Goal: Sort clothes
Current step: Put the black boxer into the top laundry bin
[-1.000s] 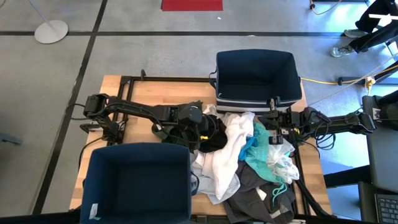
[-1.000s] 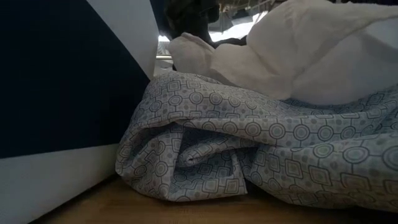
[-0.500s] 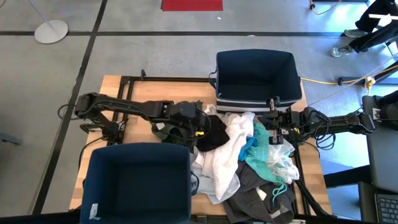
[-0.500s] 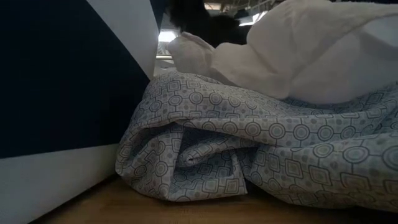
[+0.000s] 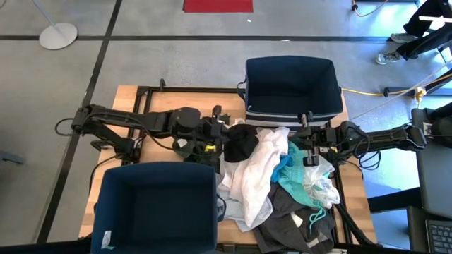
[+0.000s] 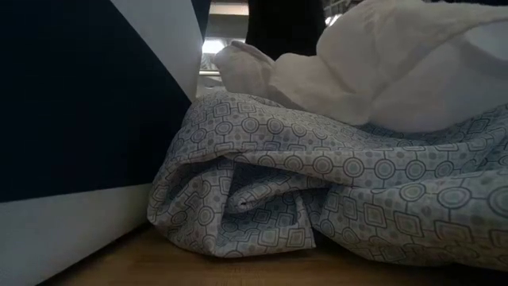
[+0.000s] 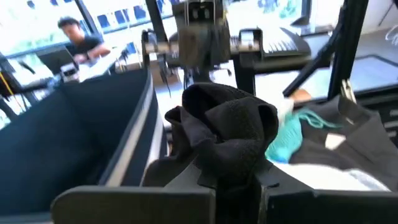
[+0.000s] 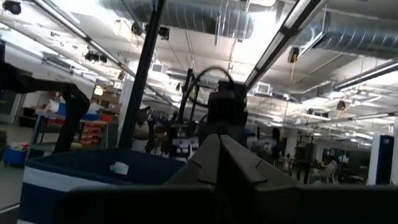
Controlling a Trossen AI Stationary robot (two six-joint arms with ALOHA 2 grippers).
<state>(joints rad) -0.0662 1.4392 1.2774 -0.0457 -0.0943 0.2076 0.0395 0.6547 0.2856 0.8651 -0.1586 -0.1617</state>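
Note:
The clothes lie in a heap (image 5: 282, 183) at the table's right half: a white garment (image 5: 258, 169), a teal one (image 5: 296, 173) and a dark grey one (image 5: 296, 222). The low view shows a patterned light grey one (image 6: 333, 191) under the white one (image 6: 397, 71). My left gripper (image 5: 223, 132) is at the heap's left edge, shut on a black garment (image 7: 224, 130). My right gripper (image 5: 308, 138) hangs shut over the heap's far right with nothing between its fingers (image 8: 219, 152). My left gripper pinches a bunched fold of the black garment (image 7: 233, 171) between its two fingers, coming level from the table's left. The cloth bulges up in a lump past the fingertips and hangs down below them (image 6: 286, 28). Whether its lower end rests on the heap, I cannot tell.
A navy bin (image 5: 155, 208) stands at the near left, close under my left arm. A second navy bin (image 5: 291, 88) stands at the far right, behind the heap. A dark green cloth (image 5: 187, 148) lies under my left arm. Black frame rails (image 5: 141, 95) edge the table.
My left gripper has shut on the black garment and risen nearly straight upward. The black garment has been pulled up out of the heap's left side and now hangs from the fingers; the white and patterned clothes have stayed where they were.

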